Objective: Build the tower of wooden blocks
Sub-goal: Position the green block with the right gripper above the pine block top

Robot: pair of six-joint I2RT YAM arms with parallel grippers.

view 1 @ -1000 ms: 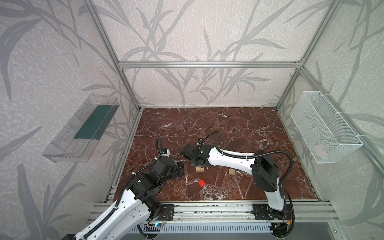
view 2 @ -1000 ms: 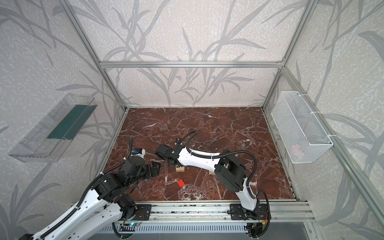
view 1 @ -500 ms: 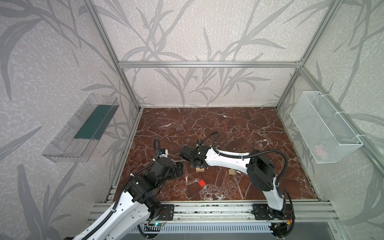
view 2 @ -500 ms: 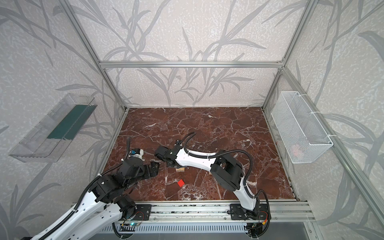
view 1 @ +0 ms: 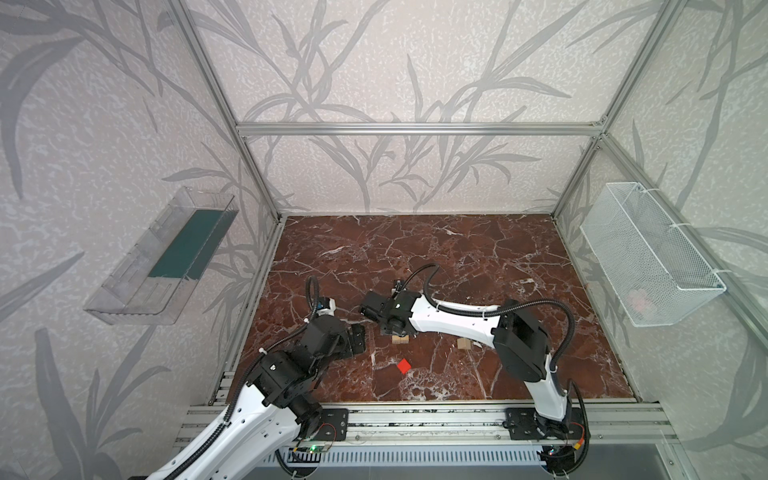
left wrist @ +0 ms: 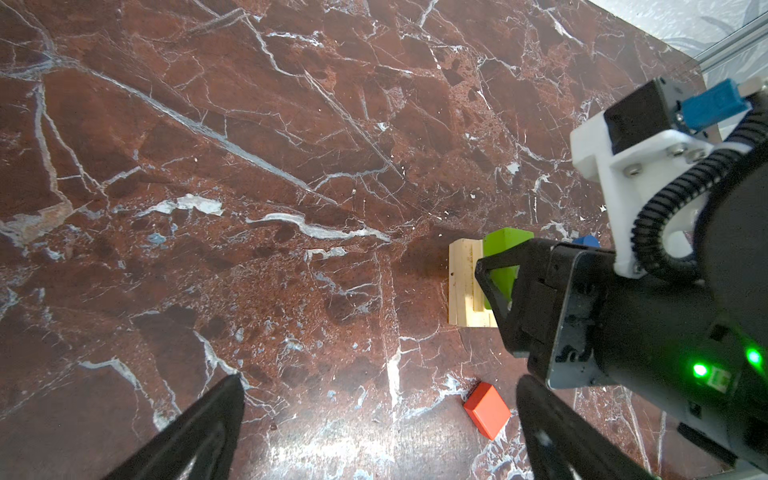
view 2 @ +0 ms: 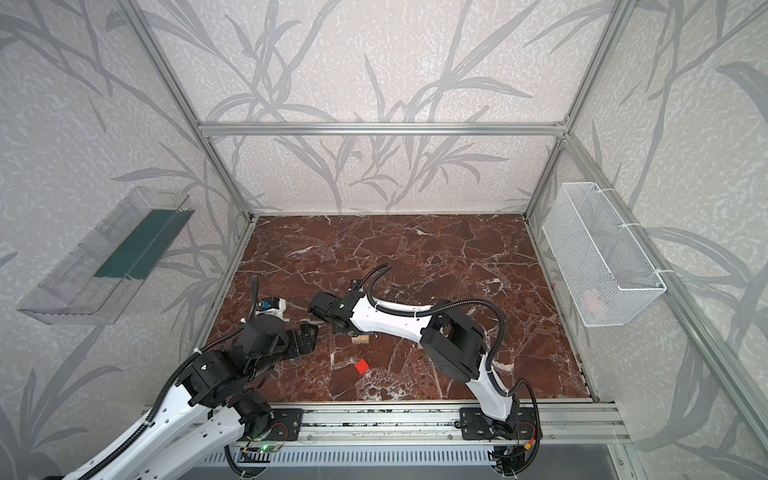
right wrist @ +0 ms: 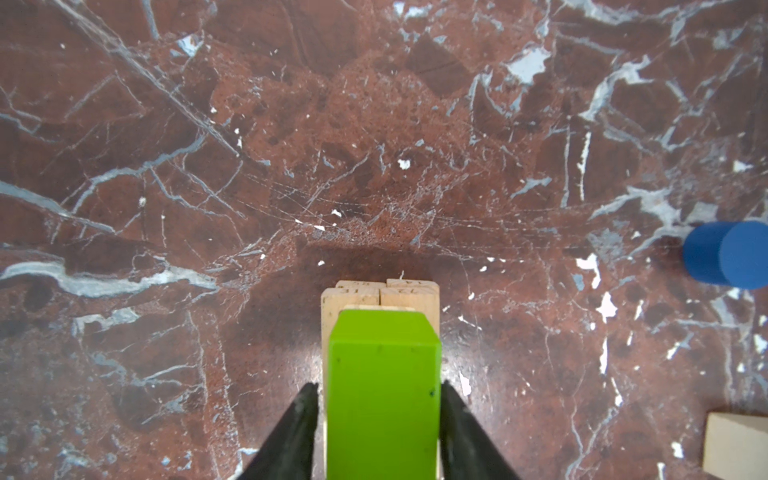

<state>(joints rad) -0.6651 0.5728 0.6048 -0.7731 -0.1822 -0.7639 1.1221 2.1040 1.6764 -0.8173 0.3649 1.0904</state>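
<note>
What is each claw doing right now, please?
Left claw: open, holding nothing.
Right claw: slightly open around the green block, which sits on the pale planks.

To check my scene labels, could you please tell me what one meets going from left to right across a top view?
clear tray → left gripper → red cube → pale wood block → wire basket

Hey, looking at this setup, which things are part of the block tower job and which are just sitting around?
Part of the job:
plank stack
green block lying on top of the stack
blue piece
red cube
loose pale piece

Just there:
clear wall tray
white wire basket
</note>
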